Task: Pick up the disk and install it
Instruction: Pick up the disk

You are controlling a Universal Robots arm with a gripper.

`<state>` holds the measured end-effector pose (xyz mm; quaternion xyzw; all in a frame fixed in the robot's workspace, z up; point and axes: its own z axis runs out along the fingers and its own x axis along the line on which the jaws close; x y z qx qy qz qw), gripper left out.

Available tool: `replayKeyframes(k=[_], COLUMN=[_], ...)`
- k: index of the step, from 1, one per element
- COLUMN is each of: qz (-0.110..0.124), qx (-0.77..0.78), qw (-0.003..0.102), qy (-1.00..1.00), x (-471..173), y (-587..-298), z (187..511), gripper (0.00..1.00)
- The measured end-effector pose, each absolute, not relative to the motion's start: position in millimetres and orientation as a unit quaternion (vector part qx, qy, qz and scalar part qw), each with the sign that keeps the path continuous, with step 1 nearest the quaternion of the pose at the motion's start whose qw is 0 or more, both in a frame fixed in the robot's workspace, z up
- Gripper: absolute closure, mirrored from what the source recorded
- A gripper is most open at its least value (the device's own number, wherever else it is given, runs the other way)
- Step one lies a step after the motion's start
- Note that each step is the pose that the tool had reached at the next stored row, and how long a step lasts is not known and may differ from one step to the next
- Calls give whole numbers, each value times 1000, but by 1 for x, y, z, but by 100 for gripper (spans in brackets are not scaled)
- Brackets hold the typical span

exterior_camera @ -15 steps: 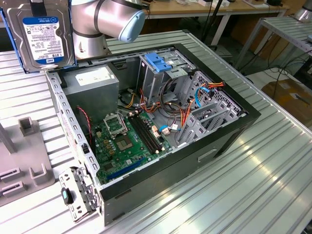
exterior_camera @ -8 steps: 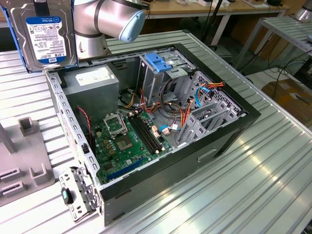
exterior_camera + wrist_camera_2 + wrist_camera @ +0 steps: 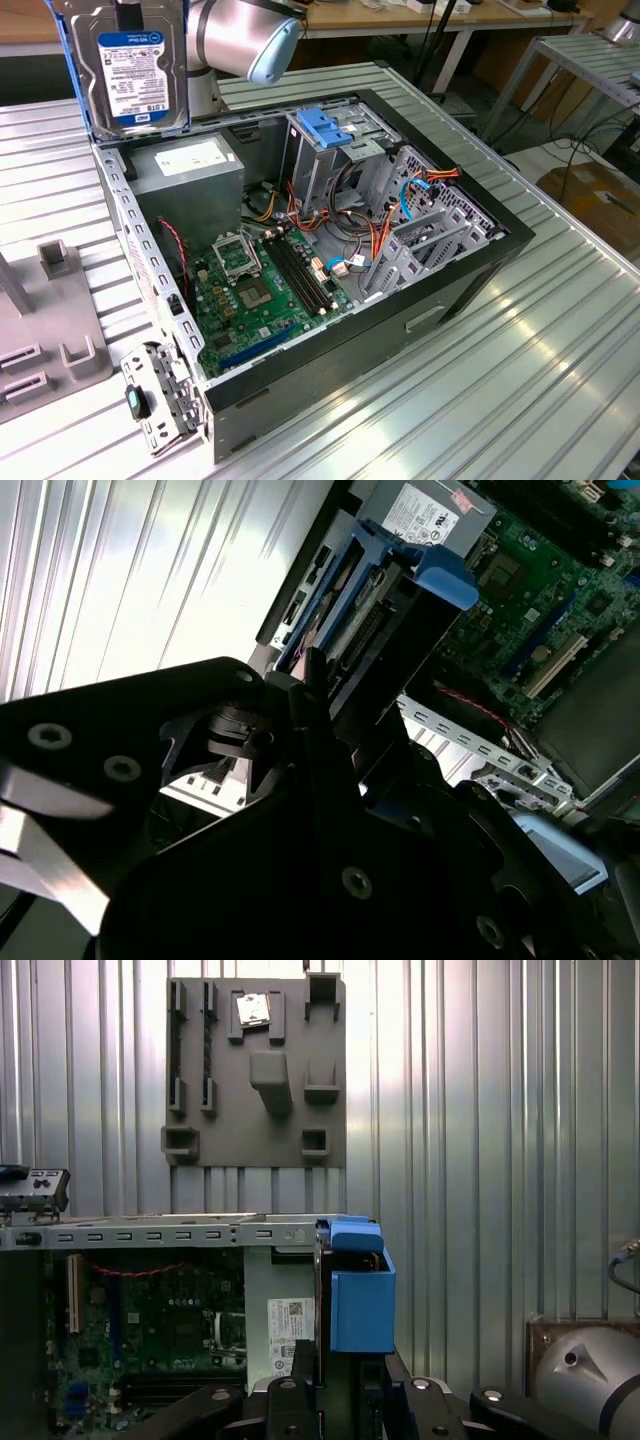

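Note:
The disk (image 3: 135, 70), a silver hard drive with a white and blue label and a blue frame along its edges, hangs upright in the air at the exterior view's upper left. It is over the corner of the open computer case (image 3: 470, 270), above the grey power supply box (image 3: 190, 170). My gripper (image 3: 128, 10) is shut on its top edge. In both wrist views the disk (image 3: 360, 1300) (image 3: 400, 590) appears edge-on, clamped between my black fingers (image 3: 300, 1390), with the motherboard (image 3: 150, 1320) below it.
A metal drive cage with a blue latch piece (image 3: 325, 125) stands at the back of the case amid loose cables. A grey fixture plate (image 3: 50, 320) (image 3: 255, 1070) lies on the ribbed metal table beside the case. The arm's elbow (image 3: 245, 35) hangs behind the disk.

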<state>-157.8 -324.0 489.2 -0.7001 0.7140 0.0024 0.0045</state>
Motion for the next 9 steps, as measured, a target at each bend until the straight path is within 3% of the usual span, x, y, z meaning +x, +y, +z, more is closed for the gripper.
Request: replayKeyframes(k=[9], qz=[2], qx=[-700], qw=[5], qy=[714], x=[-118], y=[-324], z=[489], gripper=[65])
